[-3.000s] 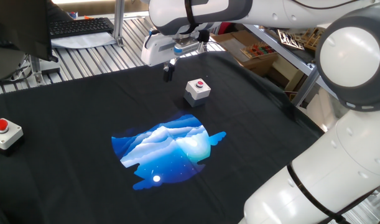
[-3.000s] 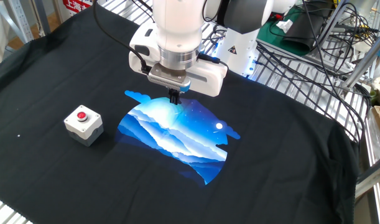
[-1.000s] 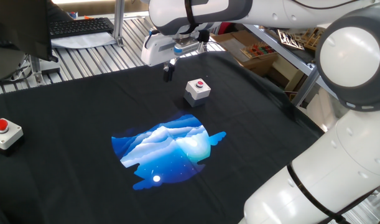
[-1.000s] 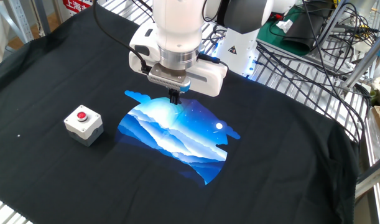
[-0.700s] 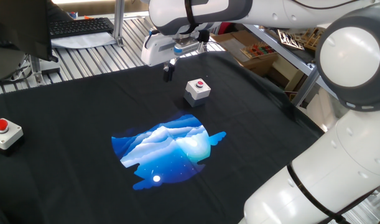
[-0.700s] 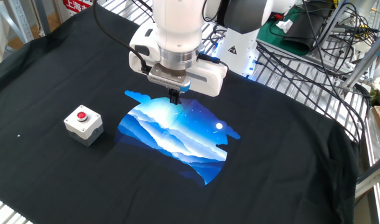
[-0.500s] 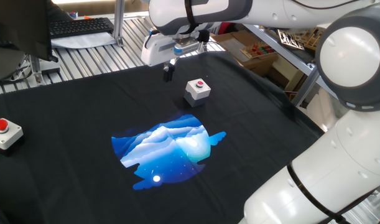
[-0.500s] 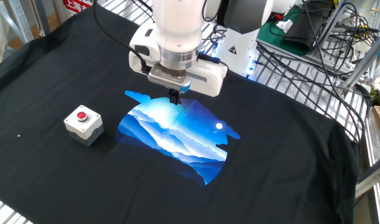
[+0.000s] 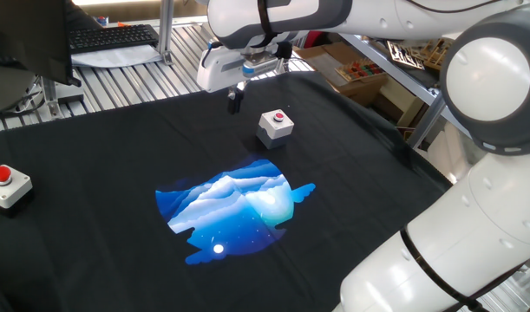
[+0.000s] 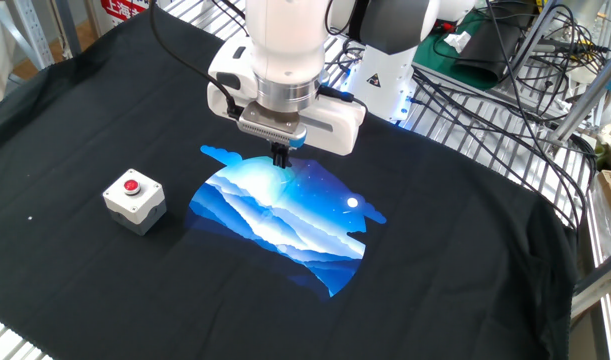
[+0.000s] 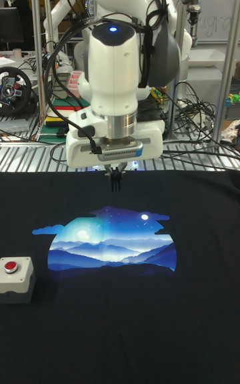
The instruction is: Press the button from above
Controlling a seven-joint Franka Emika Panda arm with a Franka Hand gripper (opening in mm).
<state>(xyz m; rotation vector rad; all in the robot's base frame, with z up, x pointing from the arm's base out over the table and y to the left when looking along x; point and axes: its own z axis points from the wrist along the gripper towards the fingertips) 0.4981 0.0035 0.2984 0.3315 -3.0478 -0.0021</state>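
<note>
The button [image 9: 280, 115] is a small red round cap on a light-grey cube-like box [image 9: 275, 126] standing on the black cloth. It also shows in the other fixed view, button [image 10: 132, 185], and in the tall view, button [image 11: 10, 266], at the left. My gripper [image 9: 235, 102] hangs above the cloth, to the left of the box and apart from it. In the other fixed view the gripper [image 10: 281, 158] is well right of the box, over the top edge of the blue print. In the tall view the gripper [image 11: 116, 183] points straight down, its dark fingertips pressed together with nothing between them.
A blue mountain print [image 10: 280, 215] lies in the middle of the black cloth [image 10: 455, 230]. A flatter white box with a red dome button [image 9: 3, 182] sits at the far left edge. A keyboard [image 9: 113, 36] and cables [image 10: 515, 50] lie beyond the cloth on the slatted metal table.
</note>
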